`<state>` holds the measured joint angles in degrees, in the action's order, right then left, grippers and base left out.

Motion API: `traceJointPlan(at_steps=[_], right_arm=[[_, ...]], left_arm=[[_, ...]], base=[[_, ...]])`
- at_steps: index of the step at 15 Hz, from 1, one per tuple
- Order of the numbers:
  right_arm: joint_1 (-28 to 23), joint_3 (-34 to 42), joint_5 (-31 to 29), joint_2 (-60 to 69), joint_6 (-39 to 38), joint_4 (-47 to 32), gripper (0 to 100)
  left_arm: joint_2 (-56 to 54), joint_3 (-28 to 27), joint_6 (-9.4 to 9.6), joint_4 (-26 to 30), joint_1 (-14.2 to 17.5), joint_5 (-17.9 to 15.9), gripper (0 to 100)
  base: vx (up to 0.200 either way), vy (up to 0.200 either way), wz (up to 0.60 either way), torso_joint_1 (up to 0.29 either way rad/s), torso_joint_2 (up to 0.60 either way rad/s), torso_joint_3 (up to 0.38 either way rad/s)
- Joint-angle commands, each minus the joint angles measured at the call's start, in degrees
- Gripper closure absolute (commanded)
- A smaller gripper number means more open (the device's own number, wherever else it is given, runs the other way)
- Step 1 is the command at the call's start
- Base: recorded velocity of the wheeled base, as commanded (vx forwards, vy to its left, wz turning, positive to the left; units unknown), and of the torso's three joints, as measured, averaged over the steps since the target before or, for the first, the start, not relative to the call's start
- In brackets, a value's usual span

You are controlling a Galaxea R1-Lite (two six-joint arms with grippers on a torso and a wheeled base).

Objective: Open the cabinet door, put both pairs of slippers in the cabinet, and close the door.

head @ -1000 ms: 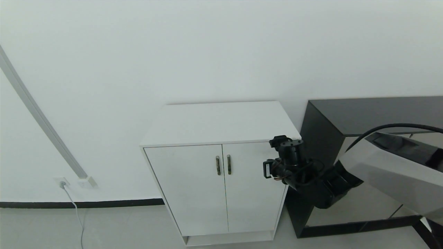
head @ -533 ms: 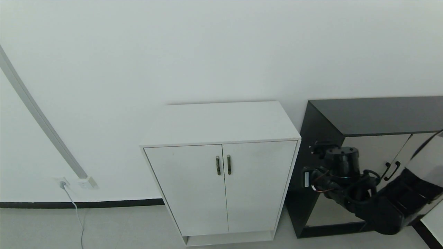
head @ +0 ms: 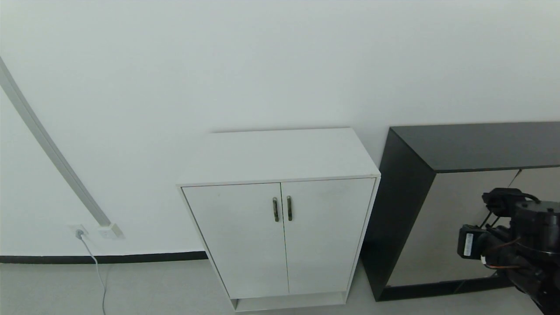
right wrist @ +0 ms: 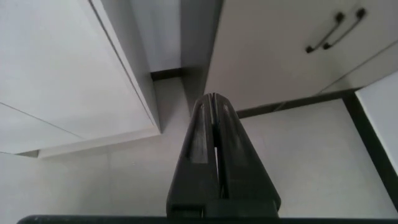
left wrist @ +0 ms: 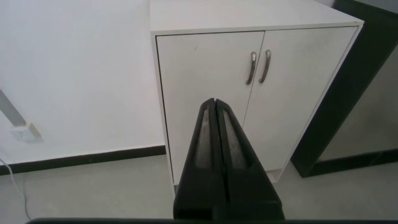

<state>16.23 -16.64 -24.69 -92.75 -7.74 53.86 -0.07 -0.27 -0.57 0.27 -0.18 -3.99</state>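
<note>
The black right gripper (right wrist: 214,98) has its two long fingers (right wrist: 202,134) pressed flat together, pointing down toward pale grey floor (right wrist: 124,177). Just beyond the fingertips stands a narrow black side panel (right wrist: 199,31). The white wooden cabinet (right wrist: 56,68) rises on one side of the tool. On the other side is a glossy beige door (right wrist: 273,50) with two dark curved handles (right wrist: 339,28) above a black base strip (right wrist: 292,102).

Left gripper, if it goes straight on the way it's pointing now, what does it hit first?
Most likely the closed left door of the white cabinet: the left gripper, fingers shut, points at that panel. It looks short of the door, so the exact spot is uncertain.
</note>
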Motion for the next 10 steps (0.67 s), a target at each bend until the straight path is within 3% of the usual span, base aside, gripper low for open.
traceJointPlan(at_steps=[1, 6, 10], right_arm=[[-0.41, 5.48, -0.10, 10.30, 0.80, -0.77, 100], [-0.41, 10.93, 0.16, 27.79, 1.24, -12.02, 100], [-0.32, 9.87, 0.78, 45.55, 1.24, -31.18, 100]], left_arm=[[0.07, 0.00, -0.04, 0.00, 0.09, 0.03, 100], [0.07, 0.00, -0.04, 0.00, 0.01, -0.06, 100], [0.07, 0.00, -0.04, 0.00, 0.01, -0.06, 100]], base=[[0.000, 0.000, 0.00, 0.000, 0.00, 0.000], [0.000, 0.000, 0.00, 0.000, 0.00, 0.000], [0.000, 0.000, 0.00, 0.000, 0.00, 0.000]])
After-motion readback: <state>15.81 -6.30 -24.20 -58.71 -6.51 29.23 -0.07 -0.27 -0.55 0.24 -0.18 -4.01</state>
